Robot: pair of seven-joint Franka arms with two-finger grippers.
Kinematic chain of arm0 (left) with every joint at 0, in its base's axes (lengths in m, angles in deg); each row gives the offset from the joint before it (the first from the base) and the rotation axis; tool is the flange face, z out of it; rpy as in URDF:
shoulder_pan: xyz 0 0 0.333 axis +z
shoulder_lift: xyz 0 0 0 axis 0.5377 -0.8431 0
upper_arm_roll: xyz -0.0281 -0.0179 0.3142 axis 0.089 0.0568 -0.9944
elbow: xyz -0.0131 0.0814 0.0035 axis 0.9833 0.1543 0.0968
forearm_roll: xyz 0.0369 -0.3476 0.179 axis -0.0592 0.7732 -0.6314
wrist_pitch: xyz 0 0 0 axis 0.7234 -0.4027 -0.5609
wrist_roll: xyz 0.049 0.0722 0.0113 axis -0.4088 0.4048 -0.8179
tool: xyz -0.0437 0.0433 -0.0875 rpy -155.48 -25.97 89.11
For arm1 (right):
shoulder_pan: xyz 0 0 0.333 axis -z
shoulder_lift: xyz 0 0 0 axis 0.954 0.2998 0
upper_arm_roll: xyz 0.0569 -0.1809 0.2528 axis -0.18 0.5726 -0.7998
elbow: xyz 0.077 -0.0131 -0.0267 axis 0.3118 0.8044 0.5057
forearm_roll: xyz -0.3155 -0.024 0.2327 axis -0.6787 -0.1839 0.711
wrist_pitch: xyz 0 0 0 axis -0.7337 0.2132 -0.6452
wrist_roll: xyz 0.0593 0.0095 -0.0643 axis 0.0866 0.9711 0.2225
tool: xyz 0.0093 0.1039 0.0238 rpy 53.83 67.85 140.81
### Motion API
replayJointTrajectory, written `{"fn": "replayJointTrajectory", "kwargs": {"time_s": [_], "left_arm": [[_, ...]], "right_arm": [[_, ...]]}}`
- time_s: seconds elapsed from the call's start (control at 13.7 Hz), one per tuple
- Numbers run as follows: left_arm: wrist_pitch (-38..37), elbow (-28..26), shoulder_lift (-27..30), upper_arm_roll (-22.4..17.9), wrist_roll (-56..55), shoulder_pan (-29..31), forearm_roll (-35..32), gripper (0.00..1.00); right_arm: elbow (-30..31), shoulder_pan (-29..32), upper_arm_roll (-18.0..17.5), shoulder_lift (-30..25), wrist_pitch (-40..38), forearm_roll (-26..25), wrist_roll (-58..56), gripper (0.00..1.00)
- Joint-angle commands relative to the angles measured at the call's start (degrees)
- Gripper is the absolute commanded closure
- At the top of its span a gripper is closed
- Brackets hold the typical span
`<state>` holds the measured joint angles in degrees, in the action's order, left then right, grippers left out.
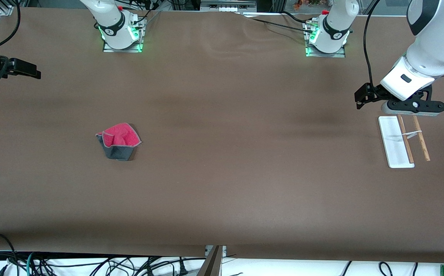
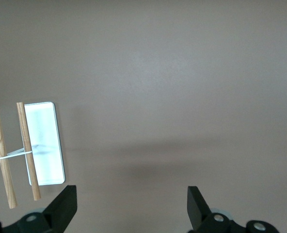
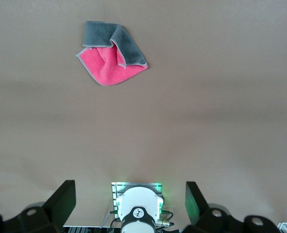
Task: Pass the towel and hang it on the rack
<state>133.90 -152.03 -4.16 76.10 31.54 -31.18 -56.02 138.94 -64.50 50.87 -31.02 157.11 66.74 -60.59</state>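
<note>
Item 1. Bench [image 1: 222, 184]: wide flat surface under a plain brown cover. I see both arm bases along its edge farthest from the front camera.

Item 2. Towel [image 1: 118, 141]: small soft cloth, pink-red on one face and dark grey on the other, with a grey stitched edge. It lies crumpled and partly folded on the bench toward the right arm's end, pink face uppermost with a grey flap showing at the side nearer the front camera. Nothing touches it. My right wrist view shows it [image 3: 112, 52] flat on the brown cover, well apart from that arm's fingers.

Item 3. Rack [image 1: 395, 142]: flat white rectangular base carrying two thin parallel brown wooden rods joined by a thin white band. It stands toward the left arm's end of the bench. In my left wrist view [image 2: 45, 143] one rod lies over the base and the other beside it.

Item 4. Left end effector [image 1: 413, 107]: hovers over the end of the rack farthest from the front camera, holding nothing. In the left wrist view [image 2: 131, 206] its two dark fingers stand wide apart.

Item 5. Right end effector [image 3: 130, 203]: partly cut off at the left edge of the front view; I read it from the right wrist view too. Fingers spread wide, nothing between them, high over the bench with the right arm's base below.
</note>
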Motion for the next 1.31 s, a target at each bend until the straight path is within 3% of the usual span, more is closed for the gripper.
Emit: {"fn": "replayJointTrajectory", "kwargs": {"time_s": [0.0,1.24], "left_arm": [[-1.70,1.53,-0.67,0.25,0.31,0.32,0.33,0.00],[-1.88,1.53,-0.67,0.34,0.22,0.23,-0.11,0.00]], "right_arm": [[0.36,0.12,-0.40,-0.50,0.59,0.01,0.43,0.00],[-2.10,-0.06,-0.67,1.52,2.26,0.09,0.08,0.00]]}}
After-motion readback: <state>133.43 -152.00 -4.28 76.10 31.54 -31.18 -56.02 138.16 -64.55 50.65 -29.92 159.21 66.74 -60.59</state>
